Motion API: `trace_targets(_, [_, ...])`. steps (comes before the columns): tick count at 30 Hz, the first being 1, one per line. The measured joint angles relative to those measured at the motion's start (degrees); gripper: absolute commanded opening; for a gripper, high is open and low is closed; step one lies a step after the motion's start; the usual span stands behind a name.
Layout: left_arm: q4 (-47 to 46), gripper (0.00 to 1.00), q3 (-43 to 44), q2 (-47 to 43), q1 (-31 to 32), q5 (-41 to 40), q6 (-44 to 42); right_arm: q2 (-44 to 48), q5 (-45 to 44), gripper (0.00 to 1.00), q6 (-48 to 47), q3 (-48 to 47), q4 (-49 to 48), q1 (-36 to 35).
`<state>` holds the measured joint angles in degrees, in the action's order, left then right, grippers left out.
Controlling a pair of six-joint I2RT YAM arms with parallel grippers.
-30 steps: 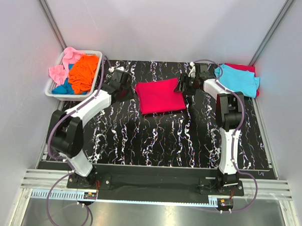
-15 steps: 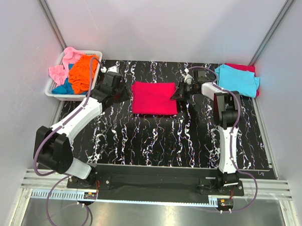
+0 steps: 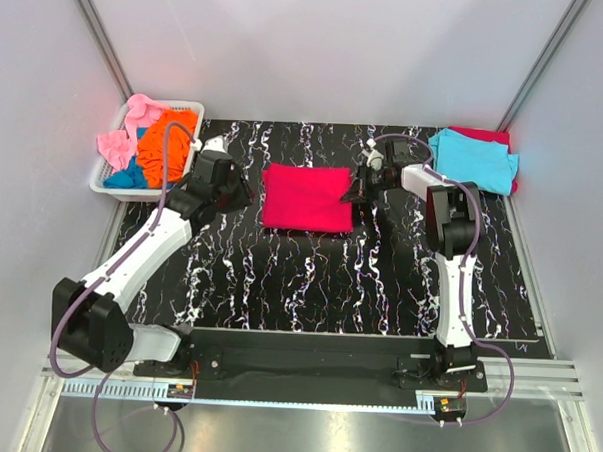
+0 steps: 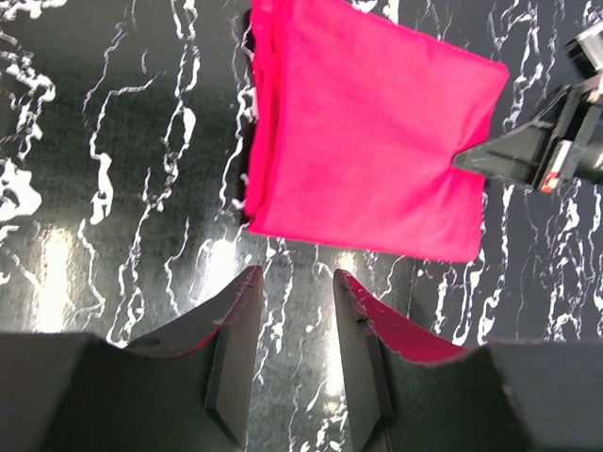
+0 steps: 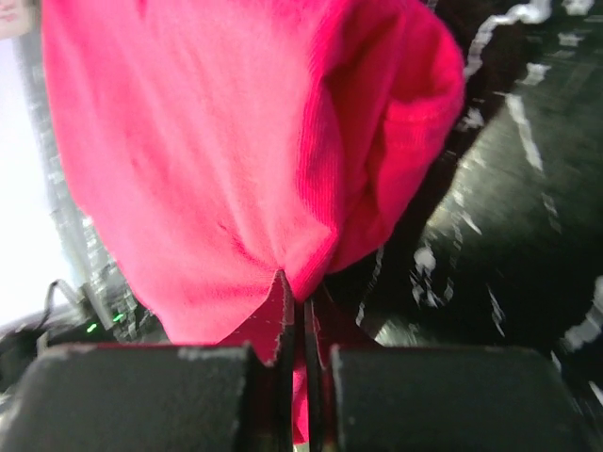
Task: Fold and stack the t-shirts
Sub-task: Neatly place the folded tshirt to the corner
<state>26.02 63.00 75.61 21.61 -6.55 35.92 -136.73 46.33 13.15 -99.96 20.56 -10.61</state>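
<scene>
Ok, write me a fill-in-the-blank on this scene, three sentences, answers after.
1. The right claw is ____ on the crimson shirt.
2. The left claw, open beside it, holds ____.
3. The orange shirt lies in the ____.
Missing words: shut; nothing; basket.

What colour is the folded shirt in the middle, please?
The shirt is crimson-red, clearest in the top view.

Robotics lab test cell, plain white walls (image 3: 319, 47), metal corner posts (image 3: 98, 37), black marbled tabletop (image 3: 309, 276), aluminium mounting rail (image 3: 305, 371)
</scene>
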Motion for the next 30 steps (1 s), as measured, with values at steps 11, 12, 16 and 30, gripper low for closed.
trace_targets(11, [2.03, 0.42, -3.28, -3.50, 0.00, -0.44, 0.00, 5.92, -28.15, 0.00, -6.40, -7.61, 11.80, -0.44])
trace_targets(12, [2.19, 0.42, -3.37, -3.63, 0.00, -0.50, 0.00, 6.36, -30.69, 0.00, -6.97, -8.35, 12.39, -0.37])
trace_targets(16, [2.80, 0.42, -3.50, -3.67, 0.00, -0.61, -0.02, 7.96, -40.98, 0.00, -9.68, -11.74, 14.27, 0.28])
trace_targets(30, [3.10, 0.42, -3.50, -2.80, 0.00, -0.74, -0.09, 8.00, -60.13, 0.00, -16.72, -30.34, 19.63, 10.12])
